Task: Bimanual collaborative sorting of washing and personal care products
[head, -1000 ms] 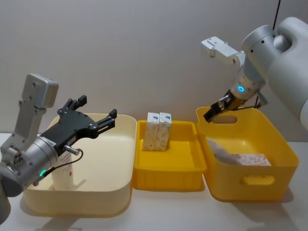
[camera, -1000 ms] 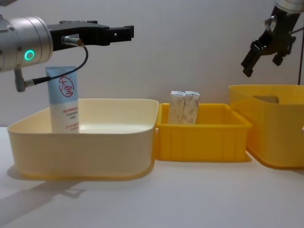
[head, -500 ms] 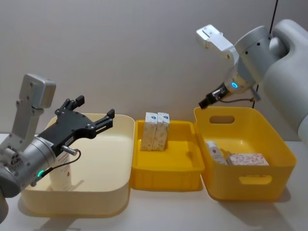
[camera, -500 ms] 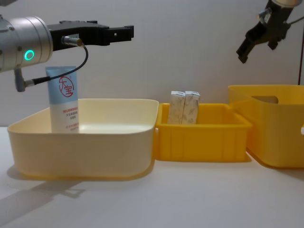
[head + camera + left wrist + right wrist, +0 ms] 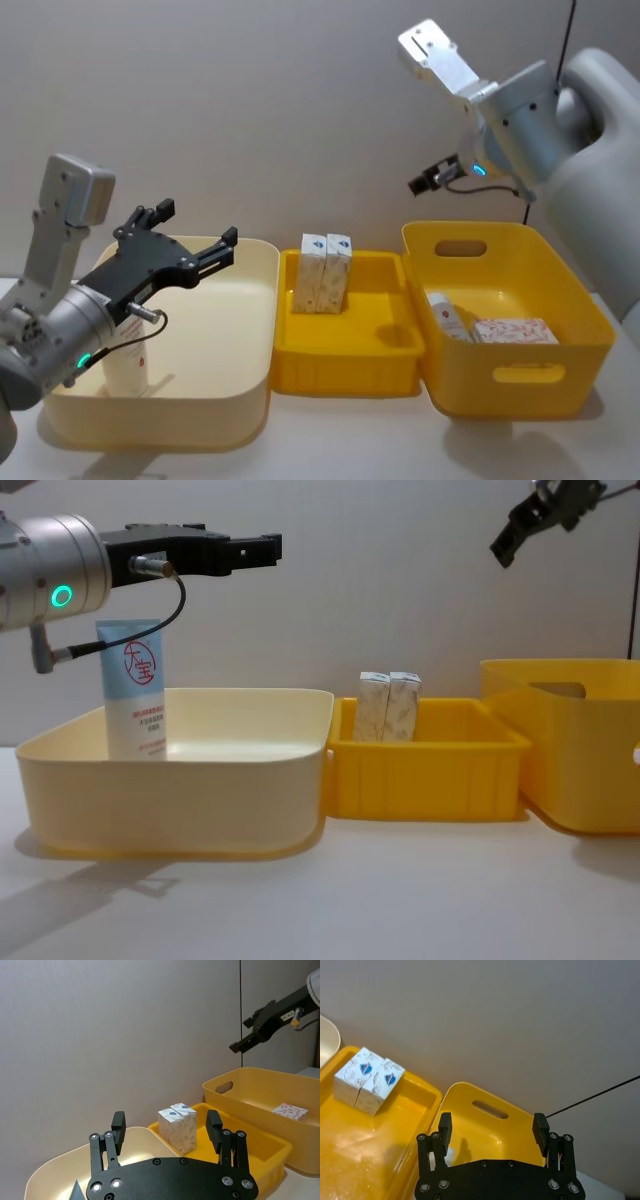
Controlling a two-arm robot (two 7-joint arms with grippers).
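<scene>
A light-blue tube (image 5: 133, 690) with a red circle logo stands upright in the cream bin (image 5: 200, 790) at the left. My left gripper (image 5: 197, 222) hovers open above that bin with nothing between its fingers. Two white cartons (image 5: 325, 272) stand side by side at the back of the middle yellow tray (image 5: 345, 365). The right yellow bin (image 5: 520, 375) holds another tube (image 5: 448, 318) lying flat and a carton (image 5: 512, 330). My right gripper (image 5: 425, 182) hangs open and empty, high above that bin's back left corner.
The three containers sit side by side, nearly touching, in front of a plain wall. A thin black cable (image 5: 592, 1097) runs across the wall behind the right bin. Bare table (image 5: 400, 890) lies in front of the containers.
My right gripper has risen from just above the right bin's back rim to well above it, and its wrist has turned. The left arm has not moved.
</scene>
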